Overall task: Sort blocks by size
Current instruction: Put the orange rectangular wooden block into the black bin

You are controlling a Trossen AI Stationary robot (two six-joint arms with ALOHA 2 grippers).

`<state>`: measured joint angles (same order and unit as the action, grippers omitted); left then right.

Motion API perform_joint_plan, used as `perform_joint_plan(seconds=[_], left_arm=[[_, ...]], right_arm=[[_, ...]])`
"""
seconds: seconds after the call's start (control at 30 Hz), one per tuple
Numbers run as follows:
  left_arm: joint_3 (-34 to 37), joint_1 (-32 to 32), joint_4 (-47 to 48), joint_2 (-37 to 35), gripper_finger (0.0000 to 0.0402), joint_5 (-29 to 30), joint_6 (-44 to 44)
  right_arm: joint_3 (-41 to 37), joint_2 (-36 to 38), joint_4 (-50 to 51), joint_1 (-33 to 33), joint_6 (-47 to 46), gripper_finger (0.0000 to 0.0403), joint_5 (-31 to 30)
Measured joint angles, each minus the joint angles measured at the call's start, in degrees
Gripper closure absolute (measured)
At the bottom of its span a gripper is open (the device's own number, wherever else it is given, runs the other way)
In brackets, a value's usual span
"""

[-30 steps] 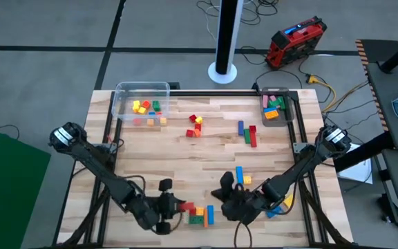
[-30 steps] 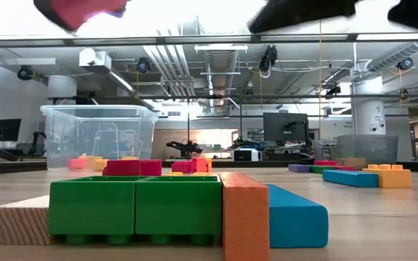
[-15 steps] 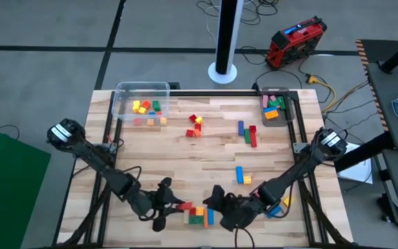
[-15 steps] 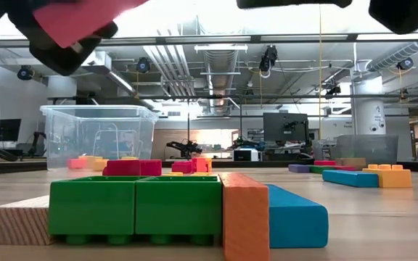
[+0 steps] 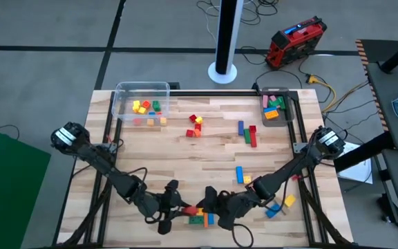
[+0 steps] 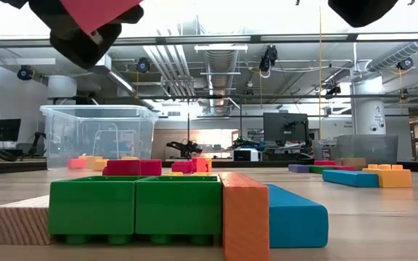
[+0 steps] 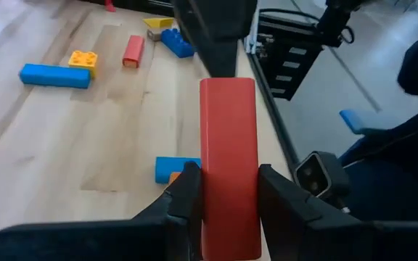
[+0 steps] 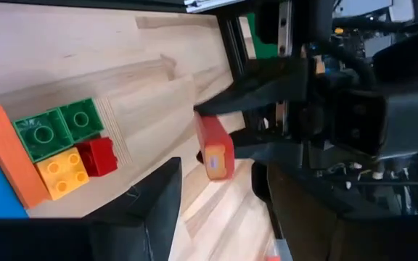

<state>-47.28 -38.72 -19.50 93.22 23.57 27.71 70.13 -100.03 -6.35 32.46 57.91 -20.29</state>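
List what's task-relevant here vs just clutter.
Job: red bar clamped in left gripper; green, orange, blue block cluster at the near edge; loose blocks mid-table; clear tub; grey tray.
Clutter: red case, white pole, cables.

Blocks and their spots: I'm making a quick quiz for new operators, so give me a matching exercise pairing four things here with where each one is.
Things:
1. red bar
2. clear tub
3. green block
4. right gripper

Places:
A. far left corner of the table, with small blocks inside
B. clamped between the left gripper's fingers, off the table
C. open and empty, facing the left gripper over the near edge
D. lying in the near-edge cluster beside an orange bar

Pairs: 1-B, 2-A, 3-D, 4-C
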Motion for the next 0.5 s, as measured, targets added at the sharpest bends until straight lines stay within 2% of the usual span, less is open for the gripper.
perform_joint_plan(seconds=[0.5], left_arm=[[-1.8, 3.2, -0.6, 0.5, 0.032, -2.0, -2.0]], right_arm=[[0.0, -0.5, -0.2, -0.2, 1.5, 0.0225, 1.1]])
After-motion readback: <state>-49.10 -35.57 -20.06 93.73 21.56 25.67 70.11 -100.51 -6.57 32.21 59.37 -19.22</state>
